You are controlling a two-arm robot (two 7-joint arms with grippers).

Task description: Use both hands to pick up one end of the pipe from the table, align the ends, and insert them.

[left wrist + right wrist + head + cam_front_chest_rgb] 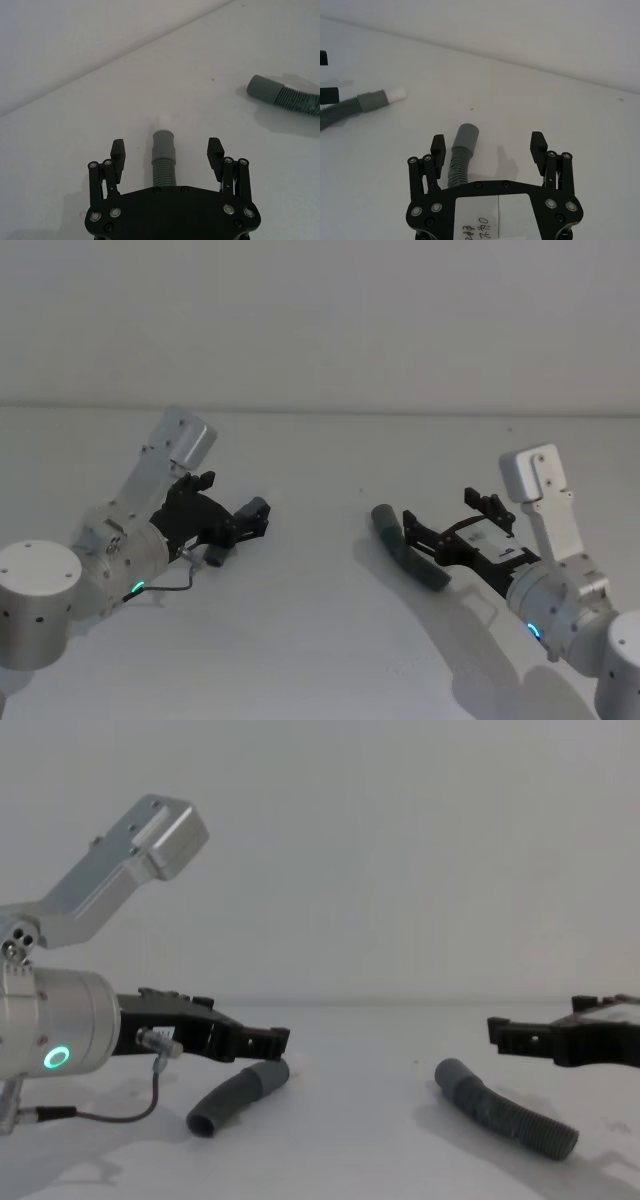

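A matte white flat table (320,650) carries two dark grey, flexible ribbed hose pieces, lying well apart.

On the table's left half lies the tipped hose piece (232,1100). Its body is finely corrugated and ends in a smooth cylindrical cuff (163,145), from which a narrower whitish tip (162,122) sticks out. On the table's right half lies the plain hose piece (505,1113), gently curved, its ridges running into a blunt cuff (466,135) of smooth grey. Both cuffs are turned toward the table's middle.

The left gripper (166,150) is black hard plastic with two fingers on hinged links studded with silver screws. It sits on a silver-grey arm whose wrist shows a green ring light (57,1057). Its jaws are spread wide and hold nothing. The smooth cylindrical cuff lies in the gap between them, clear of both fingers (118,150). In the chest view the fingertips hang just above that cuff, over the table's left half.

The right gripper (488,146) is built the same way and has a white label with handwriting (495,215) on its palm. It too is spread wide and empty. The plain hose piece runs out from under the palm between the fingers, closer to one than the other and apart from both. In the chest view this gripper hangs over the table's right half, higher than the hose.
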